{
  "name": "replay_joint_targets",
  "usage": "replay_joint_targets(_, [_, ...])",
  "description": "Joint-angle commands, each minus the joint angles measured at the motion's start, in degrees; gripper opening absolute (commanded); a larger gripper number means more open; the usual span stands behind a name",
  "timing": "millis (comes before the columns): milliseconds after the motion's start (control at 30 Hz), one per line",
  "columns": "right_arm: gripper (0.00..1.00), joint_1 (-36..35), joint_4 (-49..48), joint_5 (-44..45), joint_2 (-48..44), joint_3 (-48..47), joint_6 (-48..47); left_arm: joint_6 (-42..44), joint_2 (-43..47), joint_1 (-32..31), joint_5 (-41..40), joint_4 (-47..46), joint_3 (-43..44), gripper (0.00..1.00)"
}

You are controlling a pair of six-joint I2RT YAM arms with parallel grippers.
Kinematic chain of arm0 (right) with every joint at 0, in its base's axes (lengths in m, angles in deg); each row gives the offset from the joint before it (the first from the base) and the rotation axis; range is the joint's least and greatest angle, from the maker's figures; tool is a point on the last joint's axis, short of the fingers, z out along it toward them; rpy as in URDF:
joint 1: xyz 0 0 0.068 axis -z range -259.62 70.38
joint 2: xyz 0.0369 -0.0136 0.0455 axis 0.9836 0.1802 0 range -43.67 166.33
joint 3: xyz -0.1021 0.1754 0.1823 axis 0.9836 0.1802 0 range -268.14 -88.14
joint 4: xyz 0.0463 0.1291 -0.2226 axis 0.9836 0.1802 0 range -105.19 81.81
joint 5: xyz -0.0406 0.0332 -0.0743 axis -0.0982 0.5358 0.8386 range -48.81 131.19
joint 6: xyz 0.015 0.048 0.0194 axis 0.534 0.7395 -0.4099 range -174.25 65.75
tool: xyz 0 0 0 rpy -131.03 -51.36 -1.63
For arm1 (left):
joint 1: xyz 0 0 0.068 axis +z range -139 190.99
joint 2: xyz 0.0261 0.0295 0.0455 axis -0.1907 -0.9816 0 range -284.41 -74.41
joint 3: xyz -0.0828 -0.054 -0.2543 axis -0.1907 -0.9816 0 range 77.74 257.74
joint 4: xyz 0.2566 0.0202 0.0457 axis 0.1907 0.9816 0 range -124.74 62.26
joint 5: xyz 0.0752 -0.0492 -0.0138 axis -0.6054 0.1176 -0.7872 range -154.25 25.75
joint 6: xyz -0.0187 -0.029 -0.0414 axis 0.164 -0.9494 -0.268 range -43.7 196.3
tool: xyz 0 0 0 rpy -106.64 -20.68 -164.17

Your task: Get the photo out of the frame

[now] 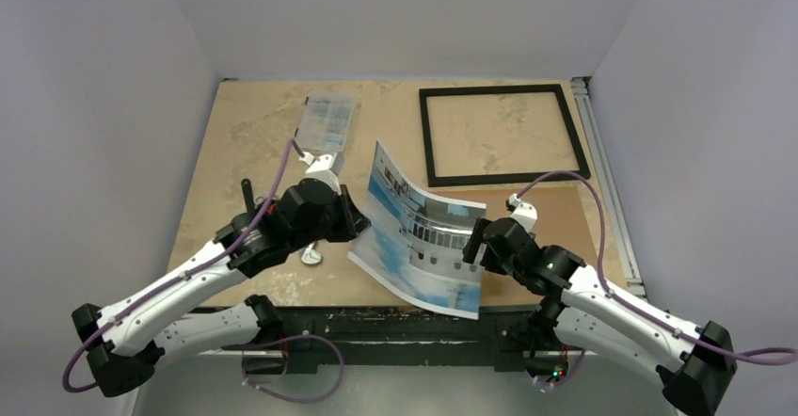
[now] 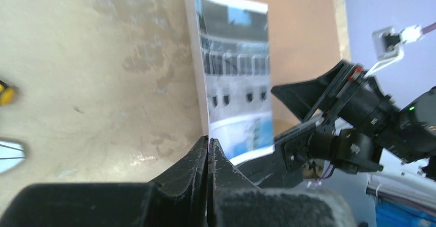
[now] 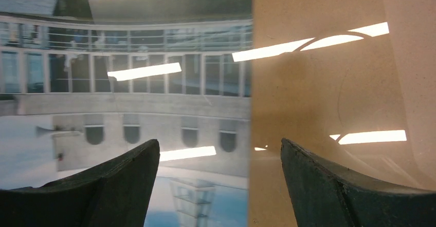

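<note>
The photo (image 1: 419,237), a print of a white building on blue sky, stands bowed on its edge at the table's front centre. My left gripper (image 1: 362,223) is shut on its left border; in the left wrist view the closed tips (image 2: 209,140) pinch the photo's (image 2: 236,83) edge. My right gripper (image 1: 473,244) is open just right of the photo, and its jaws (image 3: 220,155) straddle the line where the photo (image 3: 128,83) meets the brown backing panel (image 3: 319,83). Nothing lies between them. The black frame (image 1: 494,89) lies flat and hollow at the back right.
The brown backing panel (image 1: 555,218) lies flat under my right arm, below the frame. A clear plastic parts box (image 1: 329,120) sits at the back centre-left. A small round pale object (image 1: 311,256) lies by my left arm. A metal rail (image 1: 602,152) runs along the table's right edge.
</note>
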Motion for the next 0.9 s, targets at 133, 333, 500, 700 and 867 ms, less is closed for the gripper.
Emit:
replay_joint_targets(133, [0.85, -0.1, 4.3, 1.7, -7.3, -5.3, 2.4, 12.5, 3.1, 2.3, -8.6, 6.8, 16.3, 0.00])
replay_joint_targets(333, [0.84, -0.2, 6.4, 1.4, -12.7, -8.4, 2.3, 14.4, -2.9, 5.0, -1.4, 1.3, 25.5, 0.00])
replay_joint_targets(500, [0.84, -0.2, 9.0, 1.3, -15.2, -11.0, 2.8, 10.8, -11.9, 6.5, 7.6, -5.0, 33.0, 0.00])
replay_joint_targets(700, [0.84, -0.1, 11.9, 2.6, -18.7, -13.5, 3.4, -1.6, -21.4, 9.4, 22.3, -14.9, 39.6, 0.00])
replay_joint_targets(867, [0.84, -0.2, 12.4, 4.1, -21.4, -14.8, 3.5, -6.6, -28.2, 7.4, 25.4, -19.9, 48.5, 0.00])
